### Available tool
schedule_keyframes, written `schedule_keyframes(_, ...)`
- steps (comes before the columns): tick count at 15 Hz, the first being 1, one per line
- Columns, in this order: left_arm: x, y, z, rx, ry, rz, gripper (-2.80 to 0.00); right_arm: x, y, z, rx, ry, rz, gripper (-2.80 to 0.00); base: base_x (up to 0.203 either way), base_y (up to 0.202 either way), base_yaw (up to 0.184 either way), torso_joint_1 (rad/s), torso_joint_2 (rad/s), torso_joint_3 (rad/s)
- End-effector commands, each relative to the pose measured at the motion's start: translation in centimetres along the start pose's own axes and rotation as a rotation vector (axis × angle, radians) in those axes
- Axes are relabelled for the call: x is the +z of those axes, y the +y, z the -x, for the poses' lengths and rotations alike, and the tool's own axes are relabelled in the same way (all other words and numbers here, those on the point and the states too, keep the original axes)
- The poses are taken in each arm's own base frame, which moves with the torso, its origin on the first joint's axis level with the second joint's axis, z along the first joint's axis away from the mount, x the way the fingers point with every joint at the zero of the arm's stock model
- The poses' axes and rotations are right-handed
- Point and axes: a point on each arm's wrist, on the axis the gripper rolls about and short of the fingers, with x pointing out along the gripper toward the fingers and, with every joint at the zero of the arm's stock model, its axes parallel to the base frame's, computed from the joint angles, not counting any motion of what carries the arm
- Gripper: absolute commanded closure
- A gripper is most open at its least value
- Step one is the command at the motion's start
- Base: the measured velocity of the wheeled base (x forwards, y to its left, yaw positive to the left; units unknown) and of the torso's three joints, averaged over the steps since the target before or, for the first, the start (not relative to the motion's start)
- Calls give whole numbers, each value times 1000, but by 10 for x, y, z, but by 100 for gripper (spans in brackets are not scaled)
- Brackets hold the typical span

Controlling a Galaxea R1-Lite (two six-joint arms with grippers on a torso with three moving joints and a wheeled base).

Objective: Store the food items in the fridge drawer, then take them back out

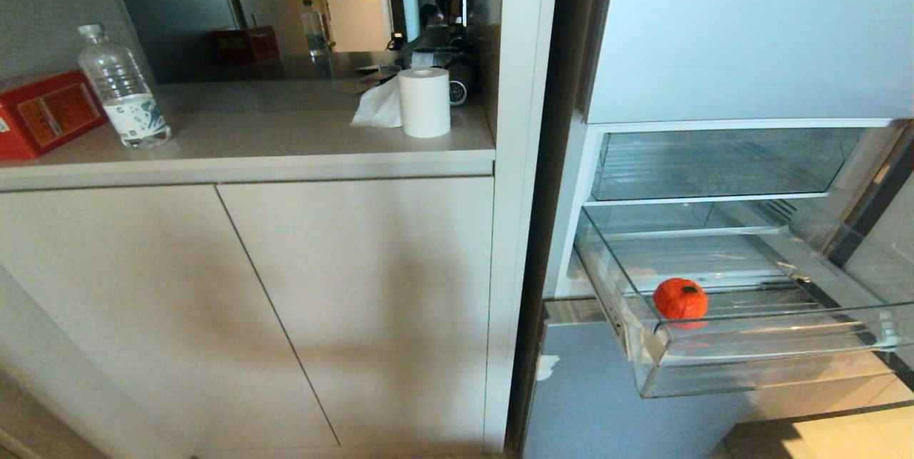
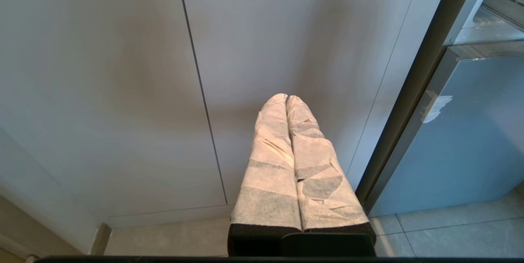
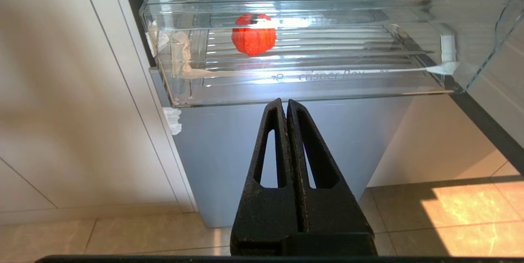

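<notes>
A small round red food item (image 1: 680, 299) lies on the ribbed floor of the clear fridge drawer (image 1: 771, 366), which is pulled out of the open fridge. The right wrist view shows the same red item (image 3: 254, 39) inside the drawer (image 3: 311, 91), towards its left side. My right gripper (image 3: 285, 102) is shut with nothing in it, low in front of the drawer and below its front edge. My left gripper (image 2: 286, 96), wrapped in white tape, is shut and empty, hanging in front of the pale cabinet doors. Neither arm shows in the head view.
A second clear bin (image 1: 714, 166) sits above the drawer. On the counter (image 1: 285, 130) to the left stand a water bottle (image 1: 123, 88), a red box (image 1: 44, 113) and a paper roll (image 1: 424, 102). The grey lower fridge door (image 3: 286, 152) is below the drawer, above a tiled floor (image 3: 450, 214).
</notes>
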Motion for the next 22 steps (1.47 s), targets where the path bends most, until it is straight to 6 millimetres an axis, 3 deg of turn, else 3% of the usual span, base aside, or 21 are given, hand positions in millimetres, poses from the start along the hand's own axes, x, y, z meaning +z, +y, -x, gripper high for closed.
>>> schedule_keyframes(1,0,0,0,1,1,0,0,0,0,0,0,3,2,0,0,0,0,0,0,0)
schedule_keyframes(4,0,0,0,1,0,0,0,0,0,0,2,3,9,0,2,5,-72,-1,0,3)
schedule_keyframes(19,0,0,0,1,1,0,0,0,0,0,-3,1,-23,0,0,8,-174,3,3,3)
schedule_keyframes(22,0,0,0,1,1,0,0,5,0,-8,-10,85,-7,0,0,6,-70,0,3,-1)
